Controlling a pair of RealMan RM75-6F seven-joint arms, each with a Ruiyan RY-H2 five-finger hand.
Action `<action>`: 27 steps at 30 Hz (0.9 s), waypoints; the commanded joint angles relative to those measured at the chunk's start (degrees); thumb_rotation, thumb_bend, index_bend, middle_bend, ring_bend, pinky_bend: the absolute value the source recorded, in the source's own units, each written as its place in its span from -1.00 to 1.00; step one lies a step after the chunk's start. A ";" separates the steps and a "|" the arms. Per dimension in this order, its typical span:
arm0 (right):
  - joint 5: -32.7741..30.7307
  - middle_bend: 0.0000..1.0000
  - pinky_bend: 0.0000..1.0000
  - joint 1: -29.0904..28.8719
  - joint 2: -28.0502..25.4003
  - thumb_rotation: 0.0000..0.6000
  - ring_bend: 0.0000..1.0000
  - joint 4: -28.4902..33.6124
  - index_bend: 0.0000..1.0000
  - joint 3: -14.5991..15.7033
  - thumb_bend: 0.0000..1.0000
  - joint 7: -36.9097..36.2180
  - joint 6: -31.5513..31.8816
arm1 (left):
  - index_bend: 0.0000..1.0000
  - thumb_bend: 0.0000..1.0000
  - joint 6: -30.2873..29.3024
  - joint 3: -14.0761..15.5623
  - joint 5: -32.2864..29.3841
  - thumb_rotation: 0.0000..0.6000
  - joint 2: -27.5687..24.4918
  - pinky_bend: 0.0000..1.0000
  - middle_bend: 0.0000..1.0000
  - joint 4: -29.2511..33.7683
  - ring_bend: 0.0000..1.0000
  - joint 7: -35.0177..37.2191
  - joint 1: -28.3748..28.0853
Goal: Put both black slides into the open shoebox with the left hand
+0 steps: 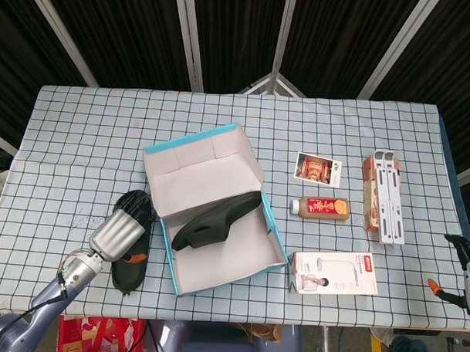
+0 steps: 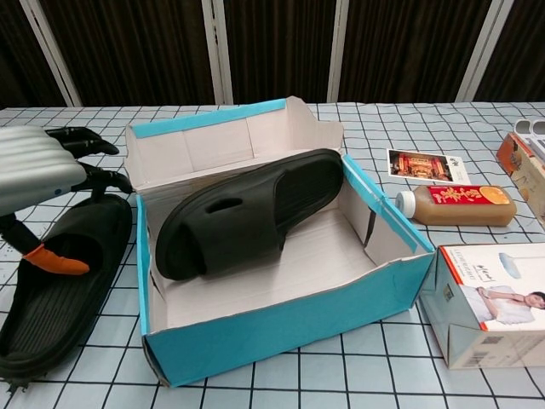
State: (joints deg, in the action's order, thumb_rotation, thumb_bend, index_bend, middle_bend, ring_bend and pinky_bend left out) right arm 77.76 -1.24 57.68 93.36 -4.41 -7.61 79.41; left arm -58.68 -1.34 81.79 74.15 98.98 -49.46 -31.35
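The open shoebox (image 1: 161,159) (image 2: 281,328) has blue outer walls and stands at the middle of the checked table. One black slide (image 1: 216,220) (image 2: 247,213) lies inside it, with one end at the far right corner. The other black slide (image 1: 131,263) (image 2: 60,294) lies on the table just left of the box. My left hand (image 1: 119,231) (image 2: 38,179) hovers over this slide's far half with fingers (image 2: 85,145) spread. Its orange-tipped thumb (image 2: 55,260) reaches down over the footbed, gripping nothing. My right hand (image 1: 465,269) shows only at the right edge, holding nothing.
Right of the box lie a photo card (image 1: 319,168), a brown bottle (image 1: 320,207) on its side and a white lamp carton (image 1: 336,272). An orange carton with a white stand (image 1: 382,195) sits further right. The front table edge is close in front of the left slide.
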 commanded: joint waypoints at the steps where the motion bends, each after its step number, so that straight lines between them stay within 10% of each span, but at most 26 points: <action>1: -0.04 -0.67 -0.57 -0.02 0.04 1.00 -0.56 0.01 -0.66 0.01 -0.53 0.16 -0.01 | -0.65 -0.57 0.44 -0.61 -0.71 -0.09 1.10 -0.90 -0.32 -1.10 -0.88 -0.96 -0.91; 27: -0.74 -0.67 -0.57 -0.03 -0.15 1.00 -0.56 0.35 -0.66 0.03 -0.53 0.66 -0.43 | -0.65 -0.57 2.02 -4.24 -6.56 -0.07 3.45 -0.90 -0.32 -2.49 -0.88 -11.82 -8.24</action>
State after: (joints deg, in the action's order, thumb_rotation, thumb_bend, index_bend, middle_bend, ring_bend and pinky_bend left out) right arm 77.01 -1.27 57.54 93.71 -4.38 -6.94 78.97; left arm -56.69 -5.37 75.61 77.40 96.37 -60.91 -39.24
